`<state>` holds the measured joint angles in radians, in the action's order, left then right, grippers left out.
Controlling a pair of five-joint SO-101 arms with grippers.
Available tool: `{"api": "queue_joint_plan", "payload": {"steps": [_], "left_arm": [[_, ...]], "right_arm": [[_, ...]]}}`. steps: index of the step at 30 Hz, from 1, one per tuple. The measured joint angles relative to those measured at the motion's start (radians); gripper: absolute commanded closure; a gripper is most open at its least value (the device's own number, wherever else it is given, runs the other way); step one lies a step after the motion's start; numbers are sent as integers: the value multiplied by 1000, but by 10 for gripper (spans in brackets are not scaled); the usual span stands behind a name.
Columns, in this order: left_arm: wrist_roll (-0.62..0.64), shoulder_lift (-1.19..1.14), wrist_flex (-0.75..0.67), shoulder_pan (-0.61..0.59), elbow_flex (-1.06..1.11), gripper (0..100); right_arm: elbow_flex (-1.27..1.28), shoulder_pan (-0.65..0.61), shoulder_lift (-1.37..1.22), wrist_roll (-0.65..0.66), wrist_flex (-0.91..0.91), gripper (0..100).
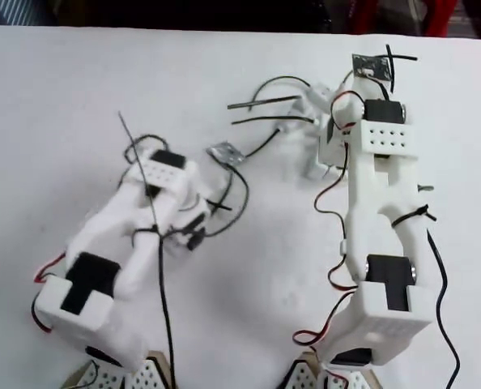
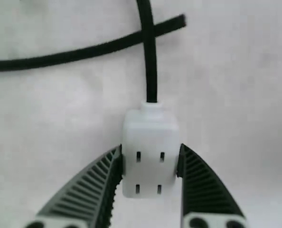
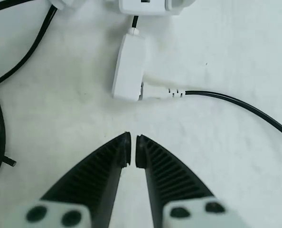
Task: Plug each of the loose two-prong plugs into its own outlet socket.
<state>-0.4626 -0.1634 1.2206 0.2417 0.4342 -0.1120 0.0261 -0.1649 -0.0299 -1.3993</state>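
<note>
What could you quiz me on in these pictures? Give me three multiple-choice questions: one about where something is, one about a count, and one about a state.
1. Where is the white plastic socket block with the black cord?
A) between the left gripper's fingers
B) on top of an arm
C) stacked on another block

2. How many narrow slots show on its face?
A) two
B) four
C) six

3. How do the right gripper's ribbed black fingers stand?
A) spread wide
B) closed together, holding nothing
C) clamped on a cord

Answers:
1 A: a finger sits against each side of the block.
2 B: there are two pairs of slots, one above the other.
3 B: the tips nearly meet, with nothing between them.
</note>
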Motion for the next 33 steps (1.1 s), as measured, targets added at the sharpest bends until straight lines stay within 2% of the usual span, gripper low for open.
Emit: {"api": "queue_joint_plan", "payload": {"steps": [4, 11, 17, 22, 27, 33], "left_arm": [[3, 8, -44, 68, 40, 902], [3, 9, -48, 77, 41, 825], [3, 9, -44, 83, 40, 819], [3, 9, -38, 137, 41, 797], [54, 3, -32, 143, 54, 736], [112, 3, 44, 133, 2, 736]], "right_arm": [[0, 0, 0, 0, 0, 979], [0, -3, 0, 0, 0, 979], [0, -3, 0, 0, 0, 979], [0, -3, 0, 0, 0, 979], [0, -5, 0, 0, 0, 978], [0, -5, 0, 0, 0, 977]]}}
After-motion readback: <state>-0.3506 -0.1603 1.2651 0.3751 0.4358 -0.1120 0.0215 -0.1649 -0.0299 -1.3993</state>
